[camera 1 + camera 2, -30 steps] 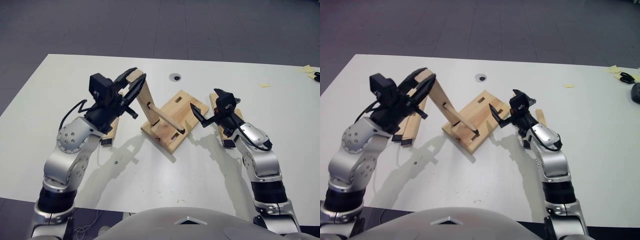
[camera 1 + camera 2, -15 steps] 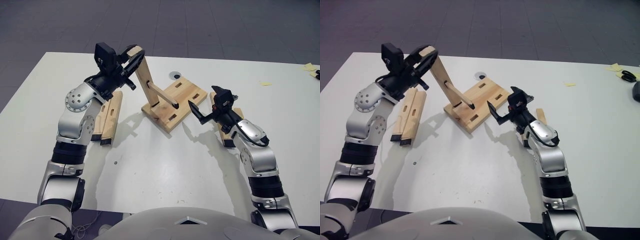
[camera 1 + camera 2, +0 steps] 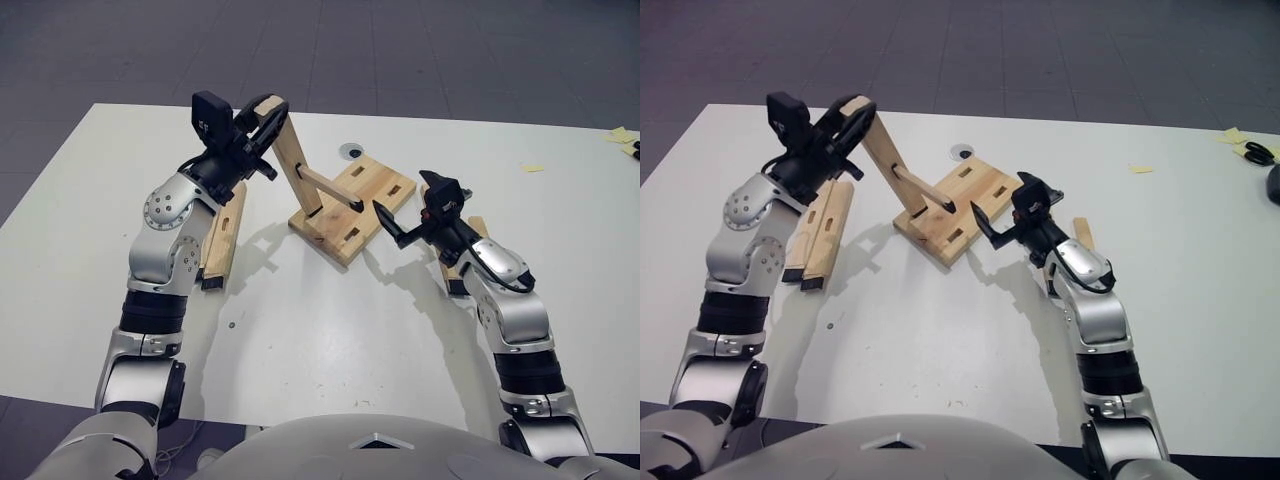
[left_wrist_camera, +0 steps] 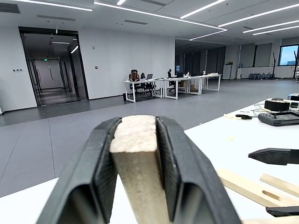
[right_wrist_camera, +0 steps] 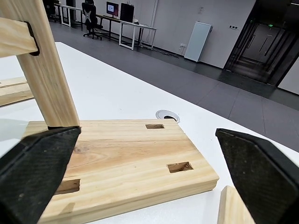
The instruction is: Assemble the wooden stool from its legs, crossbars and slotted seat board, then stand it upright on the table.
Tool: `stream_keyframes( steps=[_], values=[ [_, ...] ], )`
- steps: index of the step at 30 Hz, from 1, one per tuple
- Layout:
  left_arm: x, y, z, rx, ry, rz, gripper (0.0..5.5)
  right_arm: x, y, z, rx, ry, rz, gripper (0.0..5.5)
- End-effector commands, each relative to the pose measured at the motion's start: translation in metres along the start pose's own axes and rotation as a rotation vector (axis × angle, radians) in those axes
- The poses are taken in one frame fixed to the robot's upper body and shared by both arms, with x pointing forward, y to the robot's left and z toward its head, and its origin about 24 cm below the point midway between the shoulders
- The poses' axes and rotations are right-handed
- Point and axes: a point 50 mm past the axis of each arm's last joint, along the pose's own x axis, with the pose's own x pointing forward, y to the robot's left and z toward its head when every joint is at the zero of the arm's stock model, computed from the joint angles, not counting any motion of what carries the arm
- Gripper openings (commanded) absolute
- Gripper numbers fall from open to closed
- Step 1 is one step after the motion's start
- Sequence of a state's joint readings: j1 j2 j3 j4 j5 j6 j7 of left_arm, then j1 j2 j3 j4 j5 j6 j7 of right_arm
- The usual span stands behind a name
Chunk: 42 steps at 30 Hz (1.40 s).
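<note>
At the left of the frame, two slotted wooden pieces [image 3: 222, 235] are lying side by side on the white tabletop [image 3: 330, 330] beneath the left arm. Above them, at upper left, the left hand [image 3: 262, 118] is clamping the top end of a wooden leg [image 3: 292, 165], its fingers pressing on two opposite faces. The leg is leaning down to the right into a slot of the seat board [image 3: 372, 190], which is lying at the centre. A crossbar [image 3: 330, 188] is jutting from the leg over the board. Right of centre, the right hand [image 3: 390, 226] is hovering wide open and empty, close beside the board's right edge. More wooden parts [image 3: 1081, 233] are lying under its arm.
</note>
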<state>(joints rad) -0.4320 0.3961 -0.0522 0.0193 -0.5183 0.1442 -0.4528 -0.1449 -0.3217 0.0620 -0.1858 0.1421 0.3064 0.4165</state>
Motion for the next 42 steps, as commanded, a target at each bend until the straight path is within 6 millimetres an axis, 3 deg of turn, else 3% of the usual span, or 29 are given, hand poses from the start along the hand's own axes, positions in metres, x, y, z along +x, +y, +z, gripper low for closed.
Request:
stream_keyframes(
  steps=[1, 2, 6, 13, 20, 23, 26, 31, 34, 37, 42],
  values=[
    [-0.005, -0.003, -0.027, -0.091, 0.166, 0.031, 1.13, 0.003, 0.0, 0.003, -0.009, -0.01, 0.002, 5.4],
    [0.0, -0.003, -0.017, -0.092, 0.134, 0.028, 1.12, 0.004, 0.0, 0.003, -0.008, -0.01, 0.002, 5.4],
    [0.012, -0.004, 0.011, -0.111, 0.06, 0.017, 1.97, 0.003, 0.0, 0.003, -0.006, -0.009, 0.001, 5.4],
    [0.02, -0.006, 0.035, -0.103, 0.007, 0.003, 3.05, 0.003, 0.001, 0.001, 0.0, -0.006, -0.004, 5.4],
    [0.042, -0.005, 0.097, -0.062, -0.163, -0.034, 4.12, 0.004, 0.002, -0.001, 0.001, -0.005, -0.004, 5.4],
    [0.05, -0.005, 0.111, -0.021, -0.188, -0.058, 4.62, 0.004, 0.002, 0.0, 0.0, -0.008, -0.004, 5.4],
    [0.061, 0.001, 0.1, -0.026, -0.155, -0.054, 5.12, 0.005, 0.002, 0.001, 0.001, -0.012, -0.006, 5.4],
    [0.069, 0.015, 0.032, -0.153, 0.061, 0.031, 5.39, 0.007, 0.007, 0.0, 0.007, -0.014, 0.007, 5.4],
    [0.065, 0.009, 0.006, -0.188, 0.159, 0.015, 5.39, 0.006, 0.009, -0.002, 0.007, -0.007, 0.013, 5.4],
    [0.065, 0.003, 0.006, -0.18, 0.168, -0.018, 5.39, 0.005, 0.007, -0.003, 0.006, 0.0, 0.006, 5.4],
    [0.071, 0.008, 0.028, -0.162, 0.086, 0.006, 5.39, 0.006, 0.007, -0.002, 0.007, -0.004, 0.004, 5.4]
  ],
)
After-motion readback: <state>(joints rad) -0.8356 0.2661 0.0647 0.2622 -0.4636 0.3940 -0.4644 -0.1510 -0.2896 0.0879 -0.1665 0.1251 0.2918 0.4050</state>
